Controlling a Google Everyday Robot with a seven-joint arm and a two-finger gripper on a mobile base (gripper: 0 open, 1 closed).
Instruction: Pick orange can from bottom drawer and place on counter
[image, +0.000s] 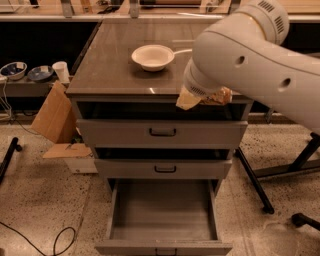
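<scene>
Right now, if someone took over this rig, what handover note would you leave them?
Gripper: at the counter's front right edge, mostly hidden under the arm, apparently shut on the orange can.
Bottom drawer: pulled open, nothing in it.
Done: can is out of the drawer, up at counter height.
Left: set it down on the counter, clear of the white bowl, and release.

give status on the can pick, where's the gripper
Gripper at counter front edge, right side, shut on orange can. Bottom drawer open, empty. White bowl on counter, behind and left of gripper, apart from it.
</scene>
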